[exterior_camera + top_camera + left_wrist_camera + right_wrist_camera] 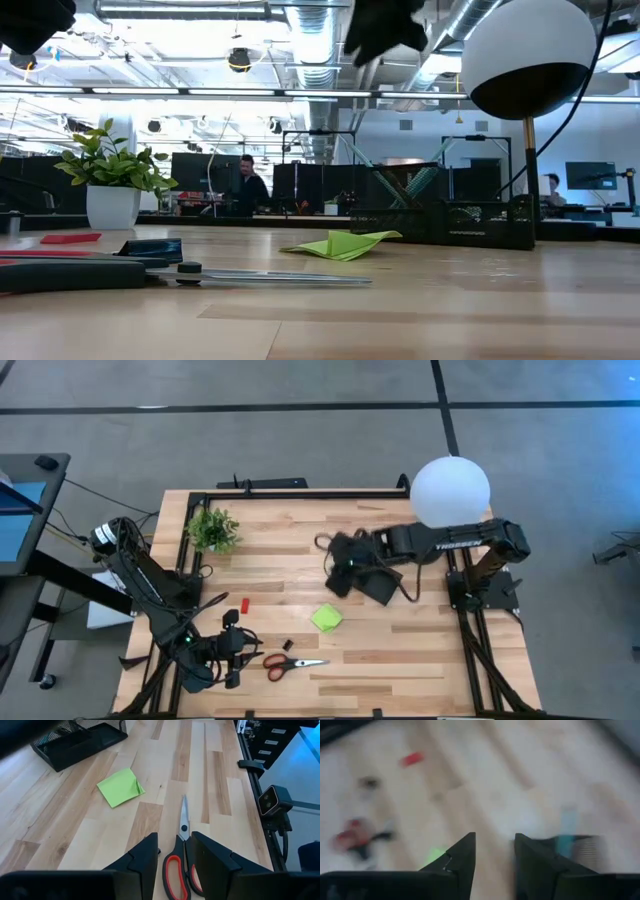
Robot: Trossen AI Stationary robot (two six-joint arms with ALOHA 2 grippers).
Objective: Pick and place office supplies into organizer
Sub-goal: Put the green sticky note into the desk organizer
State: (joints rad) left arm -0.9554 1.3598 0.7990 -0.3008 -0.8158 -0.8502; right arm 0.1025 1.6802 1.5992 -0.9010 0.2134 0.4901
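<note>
The red-handled scissors [292,663] lie flat on the table near its front edge, blades toward the right. My left gripper [175,852] hovers open just left of their handles [172,872], touching nothing. A lime-green sticky-note pad [326,618], a small red block [243,604] and a black clip [287,644] lie on the wood. The black organizer [75,745] stands at mid-table, with a teal pen [567,837] showing in it. My right gripper [340,572] hangs open above the organizer's left end, well off the table [385,25], with nothing between its fingers.
A small potted plant [213,530] stands at the far left. A white globe lamp [450,490] rises on a thin post [528,180] at the far right, close to my right arm. Bare wood lies between the pad and the right edge. People stand in the room behind.
</note>
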